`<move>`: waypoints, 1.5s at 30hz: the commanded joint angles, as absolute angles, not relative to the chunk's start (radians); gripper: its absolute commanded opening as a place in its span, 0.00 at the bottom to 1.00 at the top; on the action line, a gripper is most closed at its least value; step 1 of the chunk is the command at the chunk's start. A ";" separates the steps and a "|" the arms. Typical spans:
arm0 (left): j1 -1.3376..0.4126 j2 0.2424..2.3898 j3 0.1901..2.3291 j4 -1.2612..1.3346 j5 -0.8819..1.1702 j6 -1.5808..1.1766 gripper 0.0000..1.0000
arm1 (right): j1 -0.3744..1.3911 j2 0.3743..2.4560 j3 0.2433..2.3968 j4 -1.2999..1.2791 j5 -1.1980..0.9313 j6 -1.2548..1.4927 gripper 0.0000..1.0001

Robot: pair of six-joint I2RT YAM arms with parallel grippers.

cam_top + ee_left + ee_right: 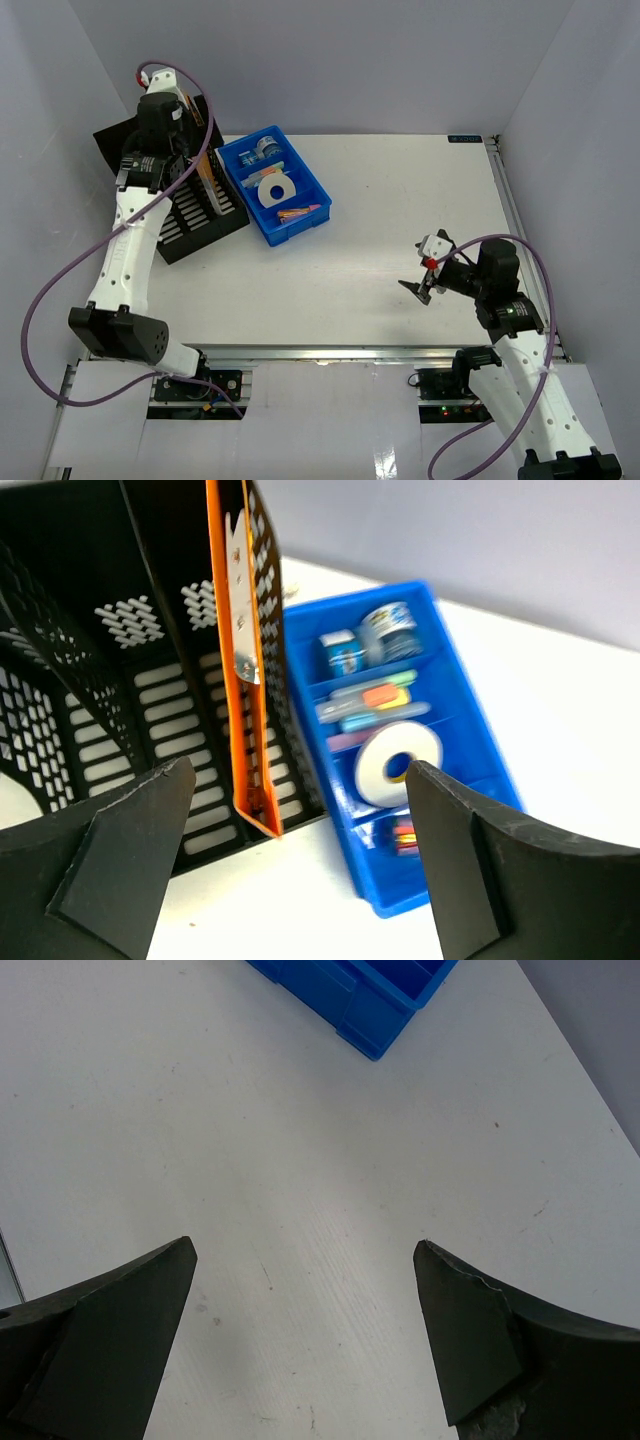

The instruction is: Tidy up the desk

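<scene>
The large flat white desk [400, 220] spreads beneath the blue plastic compartment tray [297, 230]. Just left of that tray, a black slotted file rack [200, 225] holds a thin orange folder [250, 780] upright. The left gripper [300, 780] gapes empty over it. The right gripper [305, 1250], likewise spread and empty, hovers well right of the tray. Filing looks finished, I'd say; next, lift clear without snagging.

Bright even light; soft shadows; blurry left wrist view

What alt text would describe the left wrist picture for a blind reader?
An orange folder stands in a black slotted rack beside a blue tray holding a white tape roll and markers. The open left pincer frames the foreground.
</scene>
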State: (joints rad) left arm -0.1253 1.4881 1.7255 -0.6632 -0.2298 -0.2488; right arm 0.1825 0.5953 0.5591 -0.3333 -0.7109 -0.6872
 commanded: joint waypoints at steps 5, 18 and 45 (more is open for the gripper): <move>-0.121 1.235 1.743 -0.555 -0.015 -0.297 0.98 | 0.105 0.605 0.571 -0.282 -0.654 -0.595 0.90; -0.135 0.880 0.999 -0.137 0.773 -0.523 0.98 | 0.049 0.674 0.606 -0.178 -0.316 -0.268 0.90; -0.167 0.601 0.495 -0.032 0.788 -0.247 0.98 | 0.049 0.770 0.568 -0.118 -0.006 -0.074 0.90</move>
